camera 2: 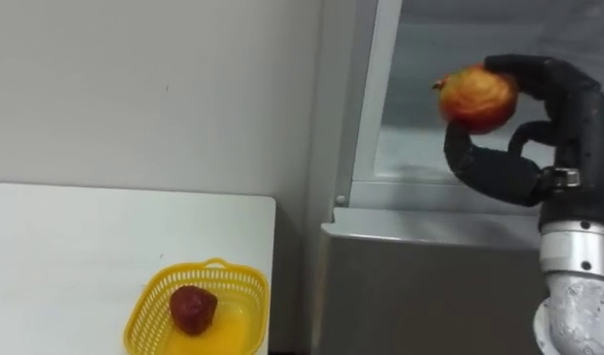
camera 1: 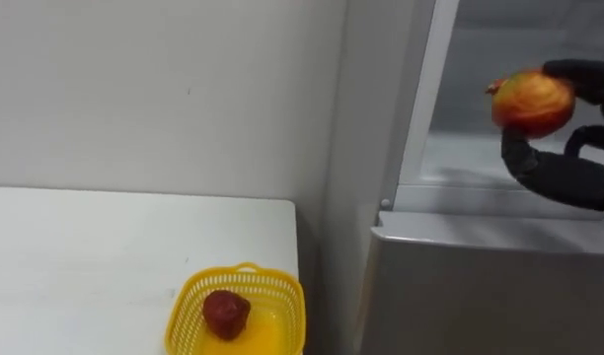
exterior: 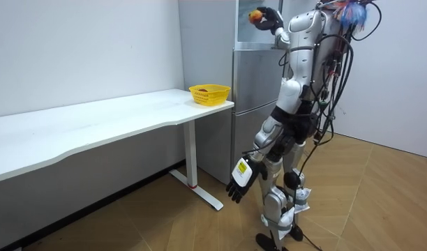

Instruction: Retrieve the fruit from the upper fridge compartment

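My right hand (camera 2: 539, 128) is raised in front of the open upper fridge compartment (camera 2: 460, 118), its fingers curled round a red and yellow peach-like fruit (camera 2: 477, 98). The same fruit (camera 1: 532, 101) shows against the pale fridge interior, and small in the room view (exterior: 255, 14). A yellow basket (camera 2: 149, 301) sits at the white table's right end, below and left of the hand, with a dark red fruit (camera 2: 192, 308) inside. My left hand (exterior: 239, 180) hangs low beside my leg, fingers straight.
The white table (camera 1: 105, 247) runs left along the wall. The grey lower fridge door (camera 1: 480, 286) stands right of the table with a narrow gap between. I stand on the wooden floor facing the fridge (exterior: 252, 104).
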Tool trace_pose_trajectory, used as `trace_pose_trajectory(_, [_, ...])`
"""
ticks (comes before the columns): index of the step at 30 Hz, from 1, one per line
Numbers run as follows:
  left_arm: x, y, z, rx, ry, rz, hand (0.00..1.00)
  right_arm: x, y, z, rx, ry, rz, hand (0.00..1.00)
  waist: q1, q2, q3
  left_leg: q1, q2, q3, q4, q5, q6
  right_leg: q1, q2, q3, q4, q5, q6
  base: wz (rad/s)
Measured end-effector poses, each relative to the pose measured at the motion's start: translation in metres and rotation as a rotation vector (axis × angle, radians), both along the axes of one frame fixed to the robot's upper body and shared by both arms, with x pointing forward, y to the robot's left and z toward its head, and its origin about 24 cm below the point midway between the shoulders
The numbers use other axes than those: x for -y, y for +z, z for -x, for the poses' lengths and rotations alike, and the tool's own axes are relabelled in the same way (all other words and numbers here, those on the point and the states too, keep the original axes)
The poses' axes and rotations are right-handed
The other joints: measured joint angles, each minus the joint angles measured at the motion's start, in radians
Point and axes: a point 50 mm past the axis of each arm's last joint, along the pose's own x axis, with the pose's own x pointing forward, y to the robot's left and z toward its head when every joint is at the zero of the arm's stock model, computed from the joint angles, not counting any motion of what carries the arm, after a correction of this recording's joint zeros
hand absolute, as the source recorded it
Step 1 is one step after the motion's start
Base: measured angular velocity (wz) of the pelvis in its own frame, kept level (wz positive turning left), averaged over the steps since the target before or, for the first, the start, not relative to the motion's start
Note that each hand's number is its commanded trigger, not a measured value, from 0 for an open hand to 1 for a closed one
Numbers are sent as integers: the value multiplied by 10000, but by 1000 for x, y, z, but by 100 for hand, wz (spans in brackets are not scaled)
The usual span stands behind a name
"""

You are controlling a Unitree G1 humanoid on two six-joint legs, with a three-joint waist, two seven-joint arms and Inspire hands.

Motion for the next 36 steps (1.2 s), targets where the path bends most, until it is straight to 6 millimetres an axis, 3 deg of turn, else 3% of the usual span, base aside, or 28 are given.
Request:
trace_pose_trajectory(10, [6,-3,0,7,63,33,0,-17,18,28,1945,-909,1671,100,-33,4,0,6,13,146,-66,0,-3,-115,61,215,-5,-5,2,-5])
trace_pose_trajectory(16, [7,-4,2,-47,56,126,0,-33,36,47,3422,-484,2210,100,136,-118,-77,42,30,220,-152,3,-3,-170,74,314,5,-4,2,-5])
trace_pose_trajectory(20, [7,-5,2,-66,6,226,0,-44,41,55,4102,-282,2909,100,174,-255,-9,28,57,273,-144,-1,-4,-171,76,305,9,1,0,0])
trace_pose_trajectory(25, [9,-5,0,-64,-258,307,0,-67,39,60,4372,386,4417,100,193,-286,27,-36,62,297,-186,-15,-2,-225,77,317,24,5,-4,-1])
trace_pose_trajectory(29, [10,-7,-4,-86,-400,382,0,-86,36,64,4338,1209,5111,100,472,-276,29,-54,63,299,-168,-13,-4,-240,82,314,25,6,-6,0])
trace_pose_trajectory(36, [18,-10,-8,-311,-1002,611,0,-114,15,56,2904,3072,6378,100,813,-207,93,-66,61,195,-148,-18,3,-240,73,273,39,15,-2,1])
